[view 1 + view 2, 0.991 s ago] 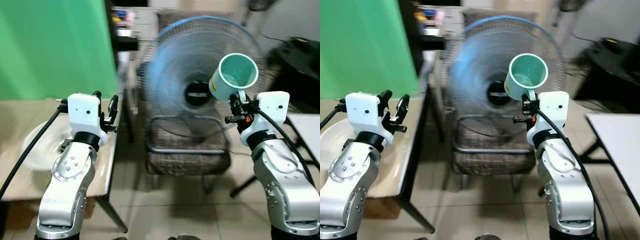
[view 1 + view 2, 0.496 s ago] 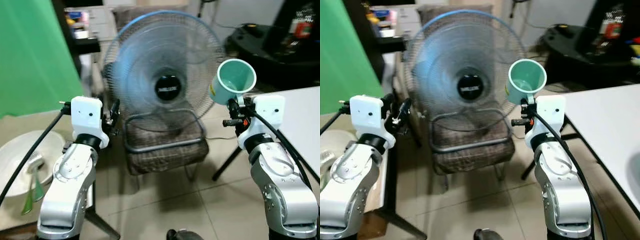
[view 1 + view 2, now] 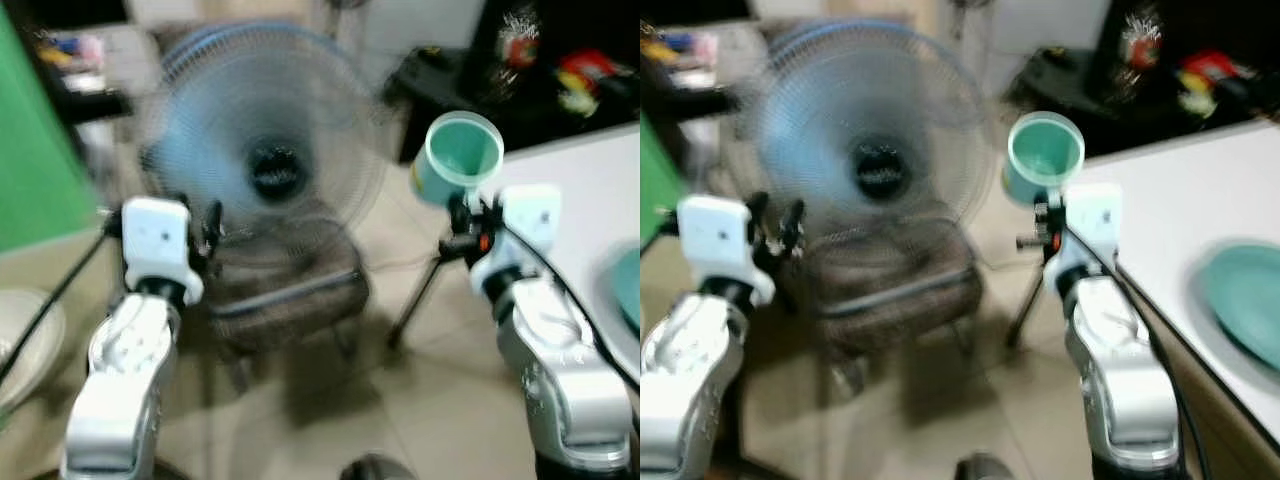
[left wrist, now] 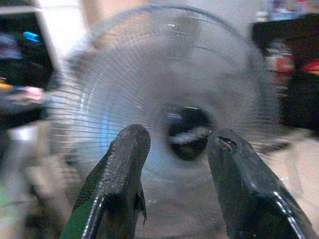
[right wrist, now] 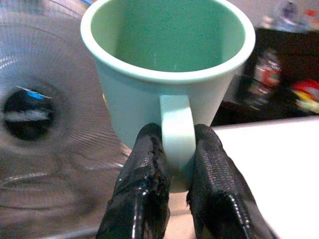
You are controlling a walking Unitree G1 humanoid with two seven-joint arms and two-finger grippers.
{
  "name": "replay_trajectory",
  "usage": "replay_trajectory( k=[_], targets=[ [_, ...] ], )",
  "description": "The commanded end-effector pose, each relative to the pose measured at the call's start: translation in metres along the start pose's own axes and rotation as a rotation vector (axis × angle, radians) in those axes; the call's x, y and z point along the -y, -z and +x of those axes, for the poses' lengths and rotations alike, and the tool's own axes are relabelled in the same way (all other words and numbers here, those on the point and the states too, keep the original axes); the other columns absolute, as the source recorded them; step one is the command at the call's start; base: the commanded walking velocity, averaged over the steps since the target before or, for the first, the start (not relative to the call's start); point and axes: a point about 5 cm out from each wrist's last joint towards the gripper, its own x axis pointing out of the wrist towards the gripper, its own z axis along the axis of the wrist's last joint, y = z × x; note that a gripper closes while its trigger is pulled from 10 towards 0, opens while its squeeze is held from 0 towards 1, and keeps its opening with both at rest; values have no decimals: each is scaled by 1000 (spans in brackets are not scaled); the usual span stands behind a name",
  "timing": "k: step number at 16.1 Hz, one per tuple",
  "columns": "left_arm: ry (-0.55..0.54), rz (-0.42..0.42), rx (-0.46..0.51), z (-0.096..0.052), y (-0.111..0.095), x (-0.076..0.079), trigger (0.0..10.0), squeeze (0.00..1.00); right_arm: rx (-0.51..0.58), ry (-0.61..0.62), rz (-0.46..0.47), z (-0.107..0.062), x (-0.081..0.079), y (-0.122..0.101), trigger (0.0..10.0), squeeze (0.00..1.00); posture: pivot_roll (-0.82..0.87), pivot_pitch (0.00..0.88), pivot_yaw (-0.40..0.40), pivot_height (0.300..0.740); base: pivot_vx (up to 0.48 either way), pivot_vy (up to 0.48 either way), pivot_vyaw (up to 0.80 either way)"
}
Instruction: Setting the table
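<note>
1. Mint-green mug, held up in the air by the right gripper, its open mouth turned toward the camera and tilted a little; the inside looks empty.
2. Right jaws are clamped on the mug's handle, one black finger on each side of it, seen close in the right wrist view.
3. From the head views the mug sits above the right arm's white wrist block, in front of a dark cabinet and just beside the corner of a white bench.
4. On that bench, at the robot's right, lies a teal plate, well apart from the mug.
5. Left gripper is raised at the robot's left, jaws apart with nothing between them, pointing at a standing fan.
6. The fan has a round wire cage with a blue rim and a dark hub, and stands on a chair with a brownish cushion, between the two arms.
7. A white bowl's edge shows at the far left, near the left arm.
8. Head views are blurred.
</note>
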Motion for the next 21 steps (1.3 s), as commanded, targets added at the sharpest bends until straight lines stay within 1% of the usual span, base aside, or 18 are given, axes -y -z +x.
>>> replay_trajectory(
  k=[1,2,6,9,12,13,16,17,18,19,20,21],
  targets=[
    [-14,24,7,-1,-3,-4,10000,0,16,-7,-2,0,-2,-5,10000,0,-25,0,-12,740,0,0,-800],
    [-7,27,14,0,-5,-4,10000,0,15,-8,-1,0,-3,-5,10000,0,-29,0,-11,740,0,0,-800],
    [3,18,18,1,-5,0,10000,0,7,-1,-11,0,-2,-5,10000,0,-36,0,-10,740,0,0,0],
    [6,9,19,3,-4,0,10000,0,-6,40,-10,-3,2,-3,10000,0,-45,0,-1,740,0,0,-800],
    [14,5,17,5,-3,1,10000,0,-8,62,-9,-6,3,-2,10000,0,-49,0,3,740,0,0,0],
    [22,9,13,7,-2,2,10000,0,-9,70,-7,-7,3,-2,10000,0,-55,0,9,740,0,341,0],
    [34,20,13,10,-2,2,10000,0,-12,85,-3,-9,3,-2,10000,0,-62,0,18,740,0,401,-800],
    [41,48,28,11,-4,3,10000,0,-15,87,-2,-10,3,-1,10000,0,-63,0,19,740,0,0,-800],
    [44,54,29,11,-4,3,10000,0,-17,87,-2,-11,3,-1,10000,0,-63,0,18,740,0,-480,-800],
    [44,53,26,11,-4,4,10000,0,-17,87,-2,-11,3,0,10000,0,-64,0,18,740,0,-480,-800],
    [50,24,-3,12,0,4,10000,0,-18,85,-1,-11,2,-1,10000,0,-64,0,17,740,0,476,-800],
    [45,21,-15,12,2,3,10000,0,-19,83,-1,-11,1,0,10000,0,-64,0,17,740,0,476,-800]
  ],
)
